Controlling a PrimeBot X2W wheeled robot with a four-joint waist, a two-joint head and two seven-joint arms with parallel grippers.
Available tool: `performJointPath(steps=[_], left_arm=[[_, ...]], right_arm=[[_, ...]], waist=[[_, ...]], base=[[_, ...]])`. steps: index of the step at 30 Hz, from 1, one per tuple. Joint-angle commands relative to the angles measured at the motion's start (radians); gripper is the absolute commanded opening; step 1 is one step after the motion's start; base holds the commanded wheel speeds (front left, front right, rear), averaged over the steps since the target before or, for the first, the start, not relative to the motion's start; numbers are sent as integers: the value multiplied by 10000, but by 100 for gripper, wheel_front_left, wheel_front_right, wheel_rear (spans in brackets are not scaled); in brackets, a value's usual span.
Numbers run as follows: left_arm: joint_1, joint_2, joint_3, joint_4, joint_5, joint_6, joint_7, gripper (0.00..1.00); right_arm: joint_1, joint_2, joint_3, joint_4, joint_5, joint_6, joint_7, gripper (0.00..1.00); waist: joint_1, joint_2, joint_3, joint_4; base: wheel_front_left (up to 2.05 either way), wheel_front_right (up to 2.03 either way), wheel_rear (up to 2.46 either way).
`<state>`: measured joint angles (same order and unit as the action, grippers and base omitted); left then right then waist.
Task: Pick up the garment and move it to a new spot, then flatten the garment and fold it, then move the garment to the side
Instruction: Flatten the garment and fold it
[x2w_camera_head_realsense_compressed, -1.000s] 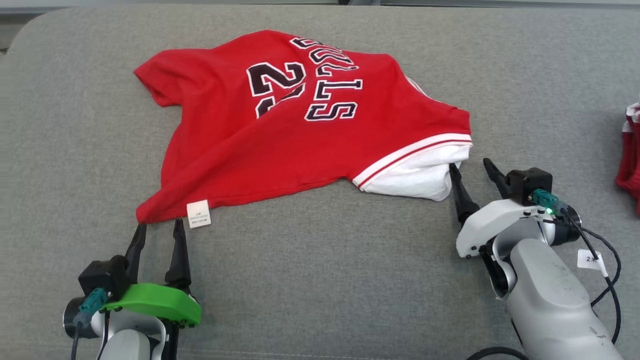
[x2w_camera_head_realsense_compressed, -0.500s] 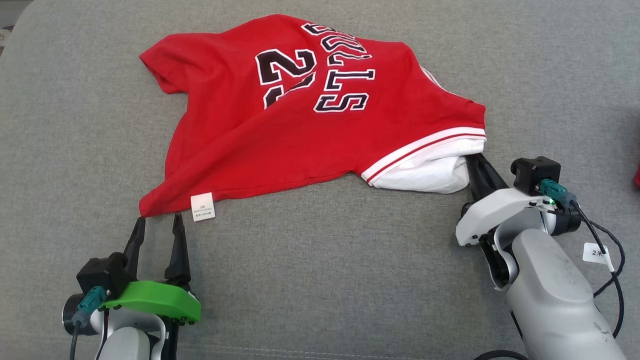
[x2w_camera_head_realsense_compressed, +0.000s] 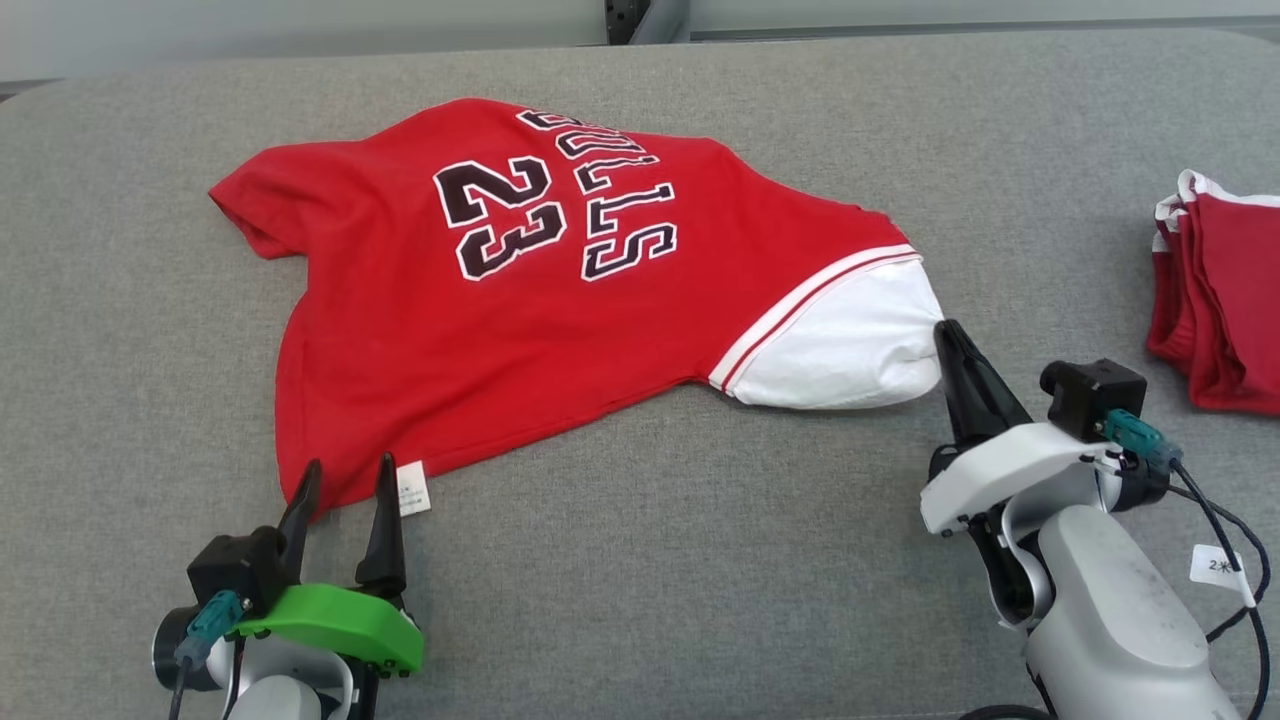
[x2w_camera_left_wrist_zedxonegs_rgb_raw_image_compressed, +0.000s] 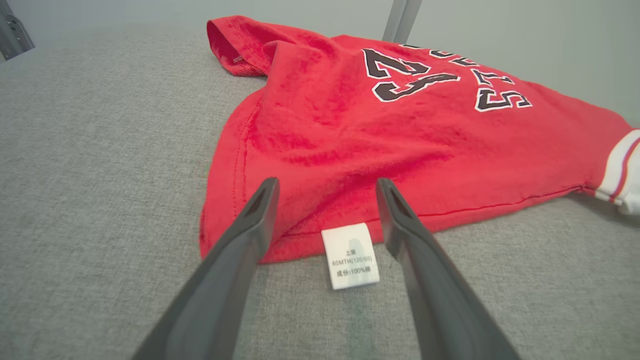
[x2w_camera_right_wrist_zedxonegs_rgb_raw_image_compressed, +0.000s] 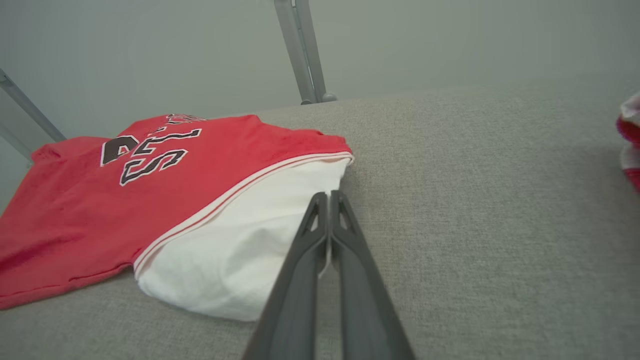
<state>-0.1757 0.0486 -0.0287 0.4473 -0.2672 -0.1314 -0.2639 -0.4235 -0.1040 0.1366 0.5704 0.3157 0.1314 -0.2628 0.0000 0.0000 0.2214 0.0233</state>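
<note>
The garment (x2w_camera_head_realsense_compressed: 520, 330) is a red jersey with "23" in black and a white sleeve (x2w_camera_head_realsense_compressed: 840, 350), lying spread on the grey cushion. My right gripper (x2w_camera_head_realsense_compressed: 948, 335) is shut on the white sleeve's edge; the right wrist view shows the sleeve cloth (x2w_camera_right_wrist_zedxonegs_rgb_raw_image_compressed: 240, 250) pinched between its closed fingers (x2w_camera_right_wrist_zedxonegs_rgb_raw_image_compressed: 327, 200). My left gripper (x2w_camera_head_realsense_compressed: 345, 480) stands open at the red hem's near left corner, its fingers either side of the hem and the white label (x2w_camera_left_wrist_zedxonegs_rgb_raw_image_compressed: 350, 257). In the left wrist view the hem (x2w_camera_left_wrist_zedxonegs_rgb_raw_image_compressed: 300, 220) lies between the spread fingers (x2w_camera_left_wrist_zedxonegs_rgb_raw_image_compressed: 325, 187), untouched by a grip.
A stack of folded red and white garments (x2w_camera_head_realsense_compressed: 1215, 300) lies at the right edge of the grey cushion (x2w_camera_head_realsense_compressed: 650, 560). Behind the cushion is a pale wall with a metal post (x2w_camera_right_wrist_zedxonegs_rgb_raw_image_compressed: 300, 50). Bare cushion stretches along the front and far left.
My right gripper has closed on the white sleeve and pulled it out flatter. The left gripper has moved forward over the hem corner. The head camera has shifted.
</note>
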Motion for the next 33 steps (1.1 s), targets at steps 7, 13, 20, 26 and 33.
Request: performJointPath(steps=[7, 13, 20, 26, 33], left_arm=[[574, 41, 151, 251, -53, 17, -1, 100], [768, 39, 120, 458, -64, 17, -1, 100], [954, 41, 143, 677, 61, 37, -1, 100], [1327, 41, 330, 614, 175, 180, -1, 100], [1796, 41, 544, 401, 464, 380, -1, 100]], right_arm=[[1182, 35, -711, -614, 29, -15, -25, 0], [1923, 255, -1477, -847, -265, -15, -25, 0], [1902, 459, -2524, -255, -2067, -15, -26, 100], [2556, 515, -2505, -420, -2210, -15, -26, 100], [3141, 512, -1939, -888, -1784, -15, -26, 100]], waist=[[0, 0, -716, -249], [0, 0, -1020, -372], [0, 0, -1391, -357], [0, 0, -1889, -421], [0, 0, -2217, -611]], base=[[0, 0, 0], [0, 0, 0], [0, 0, 0], [0, 0, 0], [0, 0, 0]])
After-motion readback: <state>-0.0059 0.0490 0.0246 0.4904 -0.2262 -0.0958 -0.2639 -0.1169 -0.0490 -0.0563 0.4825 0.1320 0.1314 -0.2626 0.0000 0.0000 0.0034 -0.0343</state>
